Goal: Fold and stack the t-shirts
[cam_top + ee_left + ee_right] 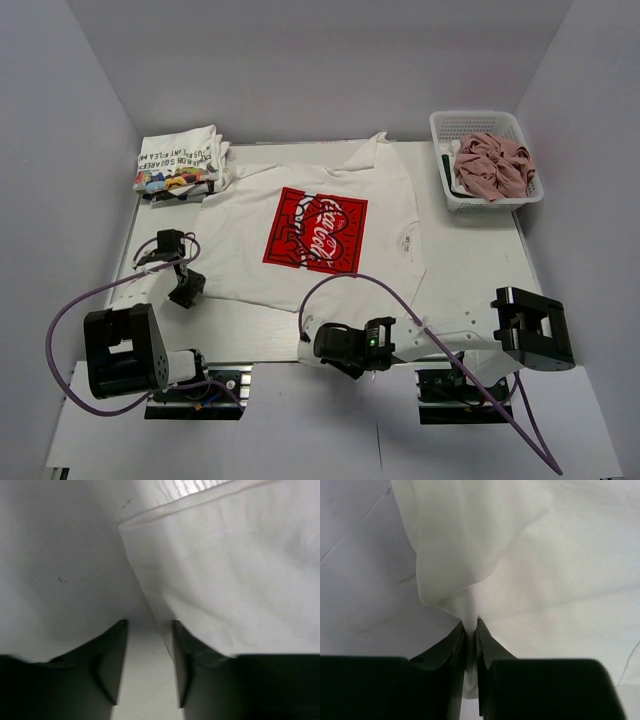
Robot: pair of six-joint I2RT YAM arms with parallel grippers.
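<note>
Cloth of the logo t-shirt [330, 195], spread mid-frame in the top view, is clenched in my right gripper [471, 626] at lower centre, ready to lift for a fold. My left gripper [149, 625], at lower left, stands parted beside a hemmed edge, grasping nothing.

Printed t-shirt [320, 228]: soft white cloth, matt; red print smooth.
Folded t-shirts [180, 160]: matt cloth with printed lettering.
Pink t-shirt [492, 165]: crumpled matt cloth.
Basket [480, 122]: white plastic mesh.
Table [480, 265]: white, smooth, matt, faintly scuffed.
Right gripper [471, 625]: black, smooth, faint sheen.
</note>
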